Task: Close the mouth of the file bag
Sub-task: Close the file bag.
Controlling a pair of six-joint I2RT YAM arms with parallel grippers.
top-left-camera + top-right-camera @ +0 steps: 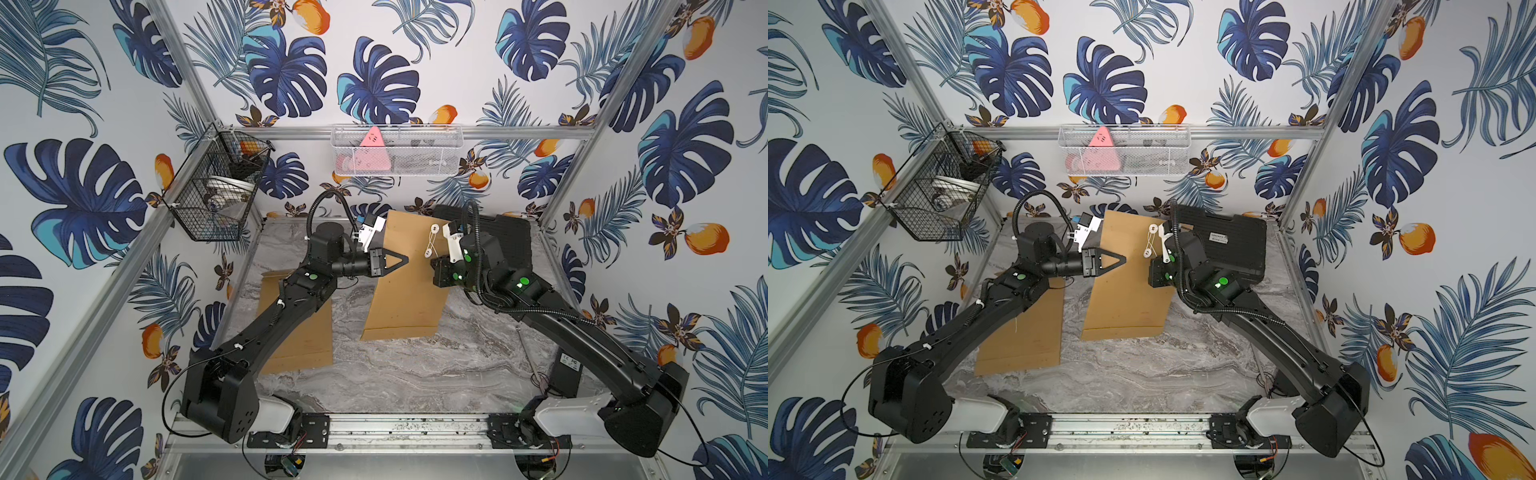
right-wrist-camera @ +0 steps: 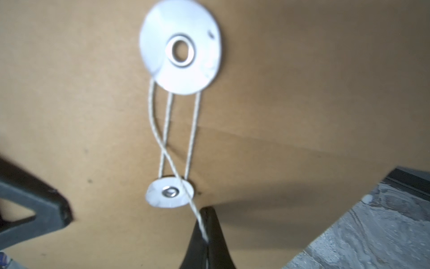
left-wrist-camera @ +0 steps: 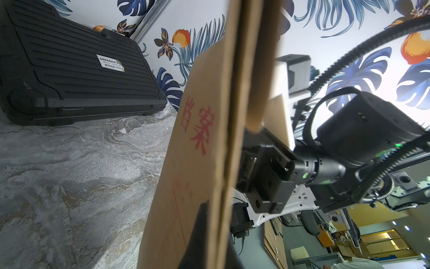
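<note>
The file bag (image 1: 405,299) hung over mid-table (image 1: 415,374), its near edge clear of the marble surface and its far end raised and tilted. Red characters showed on the face seen by the left wrist camera. The left gripper (image 1: 405,259) was clamped on the bag's left edge. On the bag's other face sat two white discs, the far disc (image 1: 435,227) and the near disc (image 1: 427,252). The string (image 2: 192,130) ran between them in three strands, two of them crossing. Its free end passed over the near disc into the right gripper (image 2: 206,217), whose fingers were pinched tight on it. A second file bag (image 1: 307,336) lay flat under the left arm, and a black case (image 1: 513,237) sat at the far right of the table.
</note>
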